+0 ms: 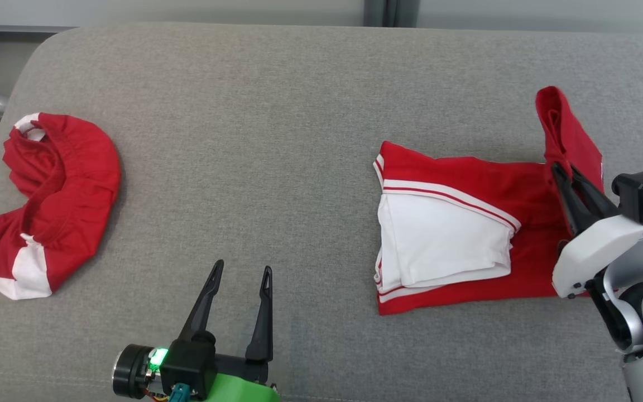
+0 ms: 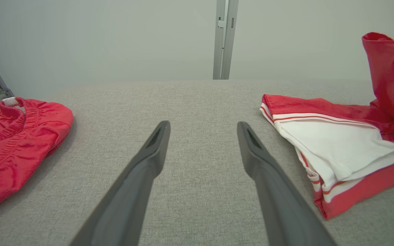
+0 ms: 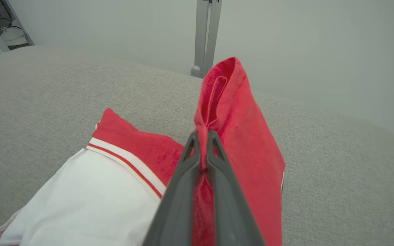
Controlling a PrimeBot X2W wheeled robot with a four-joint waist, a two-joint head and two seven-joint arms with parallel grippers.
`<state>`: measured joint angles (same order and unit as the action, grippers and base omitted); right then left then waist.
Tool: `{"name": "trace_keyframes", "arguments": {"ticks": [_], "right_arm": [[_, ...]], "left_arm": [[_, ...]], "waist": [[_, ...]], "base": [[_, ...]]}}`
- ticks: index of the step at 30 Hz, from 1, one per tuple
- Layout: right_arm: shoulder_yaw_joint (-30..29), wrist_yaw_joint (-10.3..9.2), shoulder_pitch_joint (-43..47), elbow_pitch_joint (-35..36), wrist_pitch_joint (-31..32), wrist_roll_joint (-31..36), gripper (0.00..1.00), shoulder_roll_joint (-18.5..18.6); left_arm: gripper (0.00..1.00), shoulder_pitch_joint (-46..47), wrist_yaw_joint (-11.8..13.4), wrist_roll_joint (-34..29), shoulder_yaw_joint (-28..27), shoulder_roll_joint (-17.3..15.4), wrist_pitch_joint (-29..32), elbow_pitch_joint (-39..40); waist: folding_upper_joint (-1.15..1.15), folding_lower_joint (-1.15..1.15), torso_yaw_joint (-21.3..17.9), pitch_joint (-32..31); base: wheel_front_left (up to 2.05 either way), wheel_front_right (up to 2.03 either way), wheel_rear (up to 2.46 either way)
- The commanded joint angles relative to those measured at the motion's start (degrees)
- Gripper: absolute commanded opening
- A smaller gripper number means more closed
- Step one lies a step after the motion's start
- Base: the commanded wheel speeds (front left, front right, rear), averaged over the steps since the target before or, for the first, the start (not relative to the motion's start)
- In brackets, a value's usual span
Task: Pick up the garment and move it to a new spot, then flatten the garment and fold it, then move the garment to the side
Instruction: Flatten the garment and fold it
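A red and white garment point(image 1: 455, 234) lies partly folded on the right of the grey cushion point(image 1: 277, 111), white panel on top. My right gripper point(image 1: 561, 167) is shut on its red right edge and holds that edge lifted into an upright flap point(image 3: 238, 112). The right wrist view shows the cloth pinched between the fingertips point(image 3: 202, 136). My left gripper point(image 1: 242, 273) stands open over bare cushion near the front edge, left of the garment point(image 2: 337, 143), with nothing between its fingers point(image 2: 156, 143).
A second red and white garment point(image 1: 48, 195) lies bunched at the cushion's left end, also seen in the left wrist view point(image 2: 15, 136). A grey post point(image 2: 224, 37) stands behind the cushion against a pale wall. The cushion's rounded corner is at the back left.
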<state>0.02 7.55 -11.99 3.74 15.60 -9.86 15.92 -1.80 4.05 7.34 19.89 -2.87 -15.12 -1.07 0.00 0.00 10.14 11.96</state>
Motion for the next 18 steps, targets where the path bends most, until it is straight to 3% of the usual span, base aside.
{"name": "trace_keyframes", "arguments": {"ticks": [1,9,18], "right_arm": [[0.1,-0.12,0.7,0.6,-0.4,0.4,0.00,-0.8],[4.4,-0.11,1.5,0.5,-0.9,0.8,0.00,-5.5],[8.9,-0.11,1.5,-2.4,-0.1,-0.3,0.00,-8.0]], "left_arm": [[1.00,0.1,0.4,0.4,0.2,-0.1,0.0,0.2],[1.00,0.2,0.7,1.0,1.0,-0.1,0.0,-0.2],[1.00,-0.1,1.1,1.6,1.6,-0.1,0.0,-0.4]], "waist": [[0.00,0.00,1.9,0.0],[0.00,0.00,5.2,0.2],[0.00,0.00,7.0,0.0]], "base": [[0.00,0.00,0.00],[0.00,0.00,0.00],[0.00,0.00,0.00]]}}
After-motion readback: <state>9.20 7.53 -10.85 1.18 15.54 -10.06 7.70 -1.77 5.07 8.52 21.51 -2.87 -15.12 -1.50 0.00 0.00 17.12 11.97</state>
